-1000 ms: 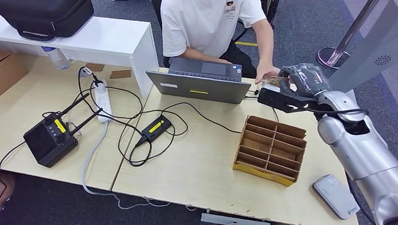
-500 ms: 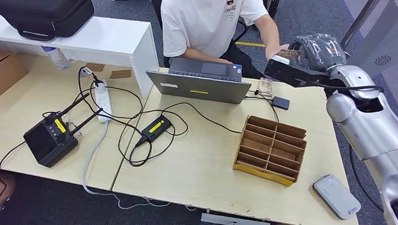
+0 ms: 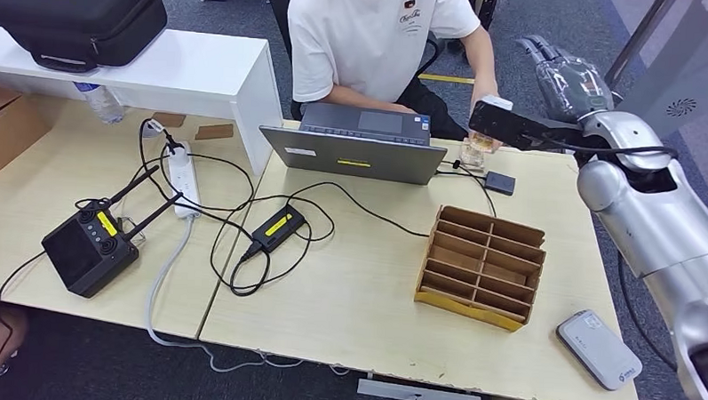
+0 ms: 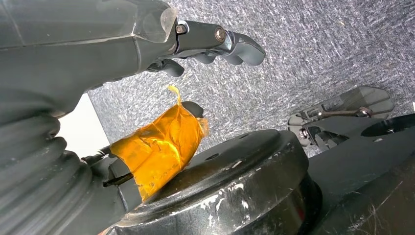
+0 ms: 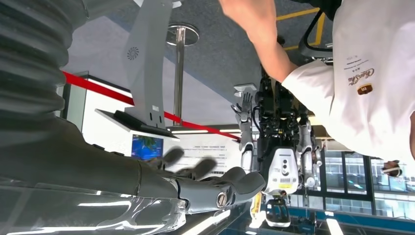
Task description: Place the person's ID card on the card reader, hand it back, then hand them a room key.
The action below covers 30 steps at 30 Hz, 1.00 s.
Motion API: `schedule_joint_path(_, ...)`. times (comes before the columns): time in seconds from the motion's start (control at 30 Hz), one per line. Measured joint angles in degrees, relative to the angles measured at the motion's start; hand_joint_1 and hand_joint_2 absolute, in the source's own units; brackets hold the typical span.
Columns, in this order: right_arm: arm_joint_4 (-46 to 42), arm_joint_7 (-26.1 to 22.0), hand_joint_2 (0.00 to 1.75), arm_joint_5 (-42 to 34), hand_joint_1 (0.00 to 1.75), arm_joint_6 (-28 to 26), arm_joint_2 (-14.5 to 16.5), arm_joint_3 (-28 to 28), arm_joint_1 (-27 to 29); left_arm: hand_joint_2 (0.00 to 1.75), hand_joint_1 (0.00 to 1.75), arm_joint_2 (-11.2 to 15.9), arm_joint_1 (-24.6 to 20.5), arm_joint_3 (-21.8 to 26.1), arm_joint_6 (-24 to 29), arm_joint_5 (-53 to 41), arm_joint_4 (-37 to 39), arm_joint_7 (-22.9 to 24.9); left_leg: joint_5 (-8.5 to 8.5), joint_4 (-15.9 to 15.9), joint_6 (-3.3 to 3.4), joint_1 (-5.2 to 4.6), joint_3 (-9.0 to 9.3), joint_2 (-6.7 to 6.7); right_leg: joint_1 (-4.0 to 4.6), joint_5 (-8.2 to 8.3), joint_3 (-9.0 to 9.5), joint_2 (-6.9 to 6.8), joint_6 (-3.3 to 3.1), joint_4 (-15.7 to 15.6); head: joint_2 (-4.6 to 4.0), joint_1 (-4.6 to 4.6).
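The right robot hand [image 3: 568, 78] is raised at the far right, beyond the tabletop [image 3: 356, 298] edge, fingers spread and holding nothing. Just left of it, the person's hand [image 3: 483, 124] holds a card [image 3: 477, 144] low over the far edge of the tabletop. The card reader [image 3: 598, 348] lies at the near right corner, near the cardboard organiser [image 3: 481, 265]. The left robot hand [image 4: 161, 73] hangs over the carpet, fingers loosely apart and holding nothing.

So I'm looking at a light wood table [image 3: 365, 298] with a laptop [image 3: 357, 151] at the far edge, a brown cardboard organizer [image 3: 481, 265] with compartments on the right, and a grey card reader [image 3: 598, 348] near the front right corner. On the left there's a white power strip [image 3: 182, 178], a black box with antennas [image 3: 91, 249], and tangled black cables [image 3: 269, 241].
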Motion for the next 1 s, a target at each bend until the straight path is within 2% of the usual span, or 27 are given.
schedule_joint_path(0.17, 0.5, -0.2, 1.75, 0.1, 0.0, -0.4, 0.1, 0.2, 0.0, 1.75, 0.0, 0.0, 0.0, 0.0, 0.5, 0.1, 0.0, 0.1, 0.0, 0.0, 0.0, 0.0, 0.0, 0.0, 0.0, 0.0, 0.0, 0.0, 0.0, 0.0, 0.0, 0.01)
schedule_joint_path(0.33, 1.3, 0.4, 1.75, 2.2, 0.0, -1.8, 0.1, 0.7, 0.0, 1.75, 0.0, 1.0, 0.0, 0.0, -1.2, -0.1, 0.0, 0.0, 0.0, 0.0, 0.0, 0.01, 0.02, 0.01, 0.0, 0.0, -0.03, 0.01, 0.0, 0.0, 0.0, -0.01)
schedule_joint_path(0.4, 1.7, 0.7, 1.75, 3.7, 0.0, -2.1, -0.7, 1.1, -0.1, 1.75, 0.0, 1.3, 0.0, 0.0, -1.4, -0.1, 0.0, 0.0, 0.01, 0.0, 0.01, 0.01, 0.02, -0.05, 0.0, 0.0, -0.05, -0.05, 0.0, 0.0, 0.0, -0.01)
schedule_joint_path(0.47, 2.0, 0.8, 1.75, 4.8, 0.0, -2.0, -3.2, 1.4, -0.1, 1.75, 0.0, 1.4, 0.1, 0.0, -1.3, 0.3, 0.0, 0.0, 0.03, 0.1, 0.02, 0.01, 0.01, -0.24, -0.01, -0.01, -0.06, -0.24, 0.01, -0.1, 0.0, -0.01)
schedule_joint_path(0.53, 2.1, 0.5, 1.75, 4.5, 0.0, -1.2, -8.0, 1.3, -0.4, 1.75, 0.0, 1.5, 0.2, 0.0, -1.1, 0.8, 0.0, 0.6, 0.06, 0.2, 0.06, 0.01, -0.06, -0.58, -0.01, -0.03, -0.02, -0.58, 0.04, -0.1, 0.0, -0.01)
schedule_joint_path(0.57, 2.1, 0.2, 1.75, 3.8, 0.0, -0.5, -11.3, 1.0, -0.6, 1.75, 0.0, 1.6, 0.4, 0.0, -1.0, 1.2, 0.0, 1.0, 0.08, 0.3, 0.09, 0.0, -0.13, -0.8, -0.02, -0.04, 0.03, -0.81, 0.06, -0.2, 0.0, -0.01)
schedule_joint_path(0.67, 1.4, -0.6, 1.75, -0.5, 0.0, 3.4, -24.2, -0.7, -1.2, 1.75, 0.0, 1.6, 1.0, 0.5, -0.2, 2.6, 0.0, 3.4, 0.11, 0.3, 0.22, 0.0, -0.43, -1.49, -0.03, -0.13, 0.17, -1.5, 0.2, -0.4, 0.0, 0.07)
schedule_joint_path(0.8, -0.1, -0.8, 1.75, -7.5, 0.0, 7.0, -42.8, -3.7, 0.0, 1.75, 0.0, 1.5, 1.8, 2.0, 0.3, 3.9, 0.0, 6.0, -0.04, 0.3, 0.45, 0.0, -0.64, -1.78, -0.04, -0.26, 0.28, -1.82, 0.41, -0.6, 0.01, 0.08)
schedule_joint_path(0.9, 1.2, -2.1, 1.75, -12.9, 0.0, 5.6, -55.0, -4.6, 3.0, 1.75, 0.0, 1.2, 1.9, 3.0, 0.8, 4.3, 0.2, 7.4, -0.25, 0.2, 0.63, -0.02, -0.54, -1.69, -0.04, -0.38, 0.37, -1.71, 0.52, -0.8, 0.0, 0.21)
schedule_joint_path(1.0, 6.3, -5.1, 1.75, -18.0, 0.0, 1.8, -63.7, -2.8, 4.8, 1.75, 0.0, 0.9, 1.7, 3.8, 1.2, 4.5, 0.3, 8.8, -0.47, 0.2, 0.65, -0.03, -0.27, -1.3, -0.04, -0.43, 0.41, -1.29, 0.5, -0.8, -0.01, 0.07)
